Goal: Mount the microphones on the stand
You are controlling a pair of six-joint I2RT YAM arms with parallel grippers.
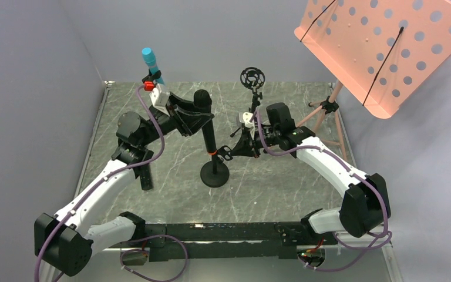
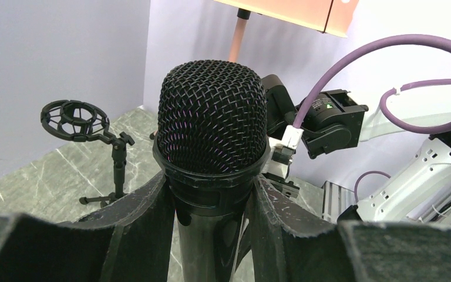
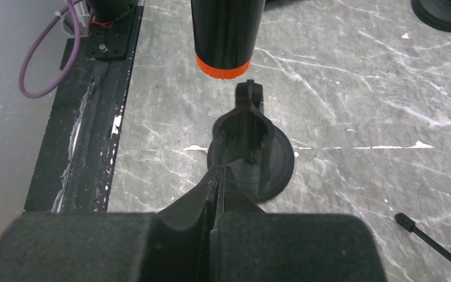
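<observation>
Mic [image 2: 211, 117]: upright, mesh head up; orange cap [image 3: 223, 66] hangs just at 12 o'clock of clip [image 3: 243, 126], not yet seated.
Left gripper [image 2: 211, 197]: clamped on mic below the head.
Right gripper [image 3: 217, 176]: closed, tips at clip's 6 o'clock.

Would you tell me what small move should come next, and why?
Probably lower the black microphone, held in the left gripper, so its orange end slides into the clip: that end hangs short of the clip's open mouth, with the right gripper shut at the clip's back.
</observation>
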